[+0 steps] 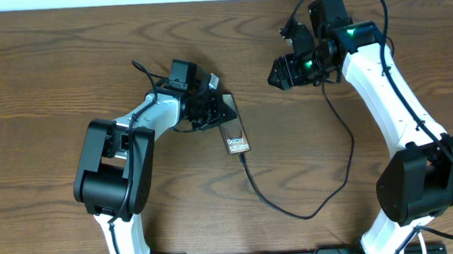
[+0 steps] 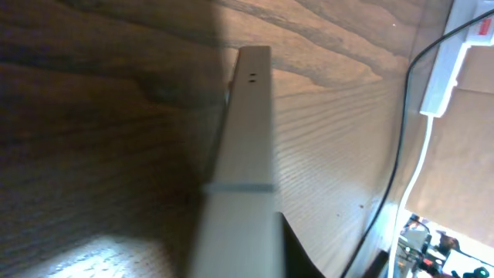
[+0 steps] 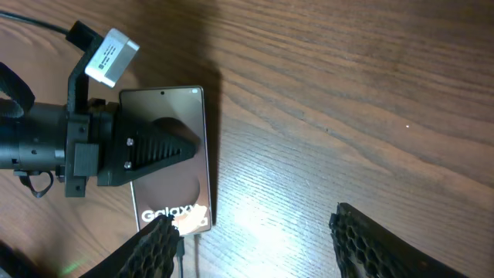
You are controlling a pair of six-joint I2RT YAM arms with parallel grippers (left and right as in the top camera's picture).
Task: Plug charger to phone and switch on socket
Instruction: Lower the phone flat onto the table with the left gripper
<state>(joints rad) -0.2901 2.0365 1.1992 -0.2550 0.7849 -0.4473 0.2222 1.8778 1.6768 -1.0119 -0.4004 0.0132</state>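
- Two arms [image 1: 123, 169] stand on the wooden bench [image 1: 42, 67], their bases at 7 and 5 o'clock of the overhead view. Each carries one tool, so there are two tools in all.
- One charger [image 1: 311, 215], a thin black cable, loops nearest the bases. It runs from the phone's lower short edge toward 5 o'clock, then bends back up toward 1 o'clock behind the right arm.
- The cable end meets the phone's edge. Its tip is too small to tell whether it is seated.
- One phone [image 1: 236, 140] is held tilted above the bench by the left tool, screen up, just left of the bench's middle. Its white lettering is at the end nearer the bases, and its long axis is tilted slightly.
- The left tool [image 1: 214, 110] sits at 11 o'clock of the phone, its jaws closed narrow. In the right wrist view its black wedge lies over the upper half of the screen. It pinches the phone.
- In the left wrist view the phone's pale side edge fills the middle, seen end-on.
- The right tool [image 1: 280, 71] hangs at 1 o'clock of the phone, well apart from it. Its two fingers [image 3: 150, 251] are spread wide and hold nothing.
- One socket [image 2: 455, 58], a white power strip, shows only at 2 o'clock of the left wrist view. It has one red mark [image 2: 483, 28], and one white cord [image 2: 413, 181] trails from it.
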